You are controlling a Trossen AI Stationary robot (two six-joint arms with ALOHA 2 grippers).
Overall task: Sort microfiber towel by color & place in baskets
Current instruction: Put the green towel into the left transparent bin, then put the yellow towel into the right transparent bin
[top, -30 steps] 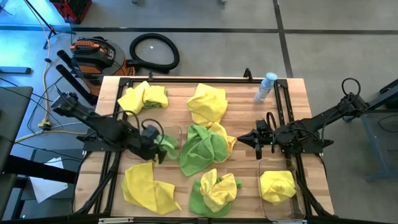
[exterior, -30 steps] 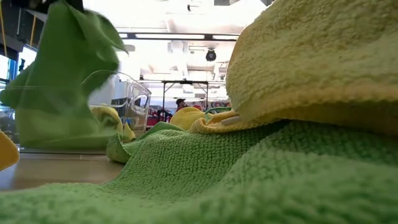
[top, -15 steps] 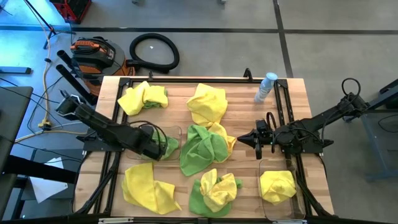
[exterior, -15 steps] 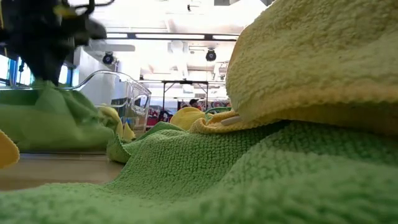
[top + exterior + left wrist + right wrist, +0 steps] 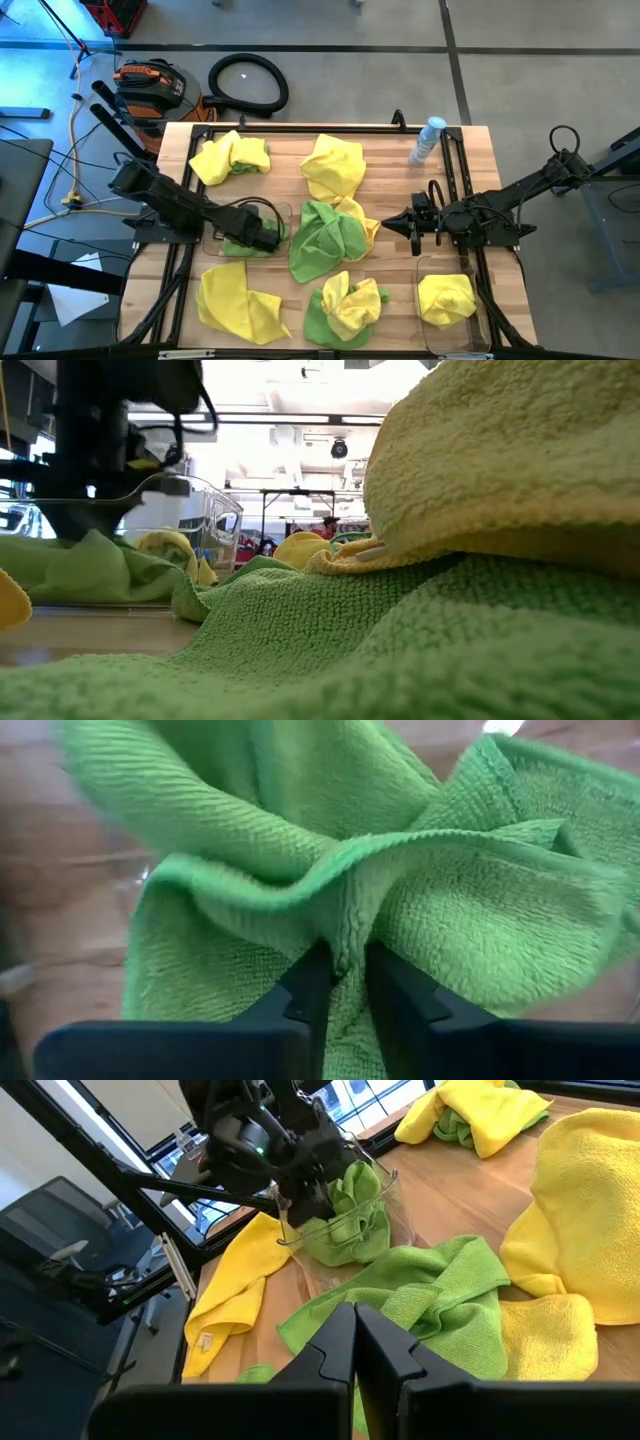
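My left gripper (image 5: 268,237) is down inside the left clear basket (image 5: 288,210) and is letting go of a green towel (image 5: 250,840). That towel lies bunched in the basket, as the right wrist view (image 5: 345,1230) and the low view (image 5: 90,565) also show. My right gripper (image 5: 385,224) is shut and empty and hovers right of the middle pile. The right basket (image 5: 482,318) holds a yellow towel (image 5: 446,298). Loose yellow towels (image 5: 333,165) and green towels (image 5: 320,238) lie on the table. My left gripper is opening around a raised fold of the green towel (image 5: 345,935). It comes slanting down from the table's left side. The rest of the towel lies slack and crumpled on the basket floor around the fingers.
A yellow towel with some green (image 5: 232,155) lies at the far left, a yellow one (image 5: 235,300) at the near left, and a mixed pile (image 5: 348,305) at the near middle. A clear water bottle (image 5: 427,140) lies at the far right. Black metal frames (image 5: 180,280) run along both sides.
My left gripper has gone down and toward the table's right into the left basket, and is now opening to let go of the green towel. The towel hung lifted below the gripper and now lies bunched in the basket.
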